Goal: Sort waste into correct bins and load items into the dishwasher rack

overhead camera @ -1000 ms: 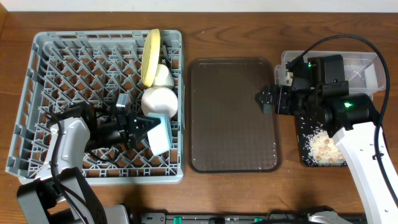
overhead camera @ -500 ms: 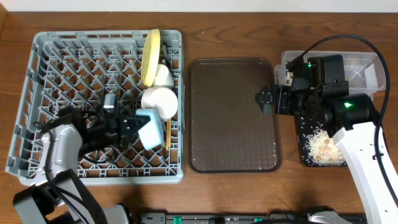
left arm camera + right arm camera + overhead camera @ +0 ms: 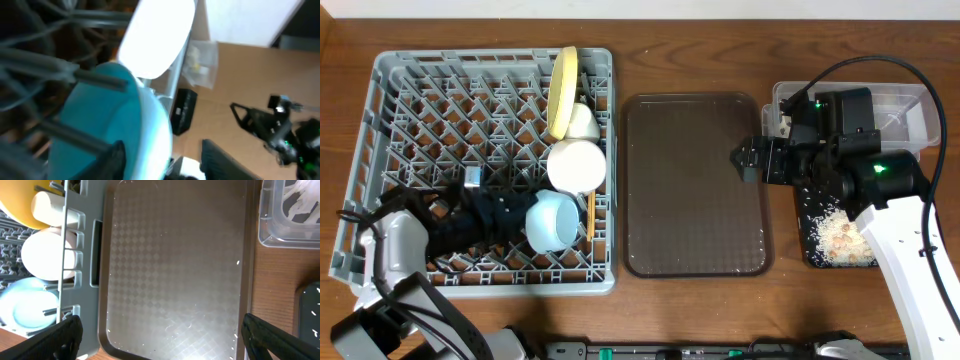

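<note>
The light blue bowl [image 3: 553, 221] rests in the grey dishwasher rack [image 3: 390, 150] near its front right corner, below the white bowl [image 3: 576, 165], white cup [image 3: 583, 122] and upright yellow plate [image 3: 565, 88]. Chopsticks [image 3: 590, 215] lie beside it. My left gripper [image 3: 517, 217] is open inside the rack, its jaws astride the blue bowl's [image 3: 95, 125] rim; one finger [image 3: 114, 161] is inside and the other stands apart. My right gripper [image 3: 748, 160] hangs open over the brown tray's [image 3: 690, 190] right edge, holding nothing.
The clear container [image 3: 910, 110] sits at the far right with white paper [image 3: 300, 200] inside. The black tray [image 3: 813, 245] in front of it holds rice scraps [image 3: 840, 235]. The right arm covers part of both bins.
My left gripper has drawn back to the left and opened. The blue bowl has left its grip and settled with its open side facing left in the rack. The right arm has not moved.
</note>
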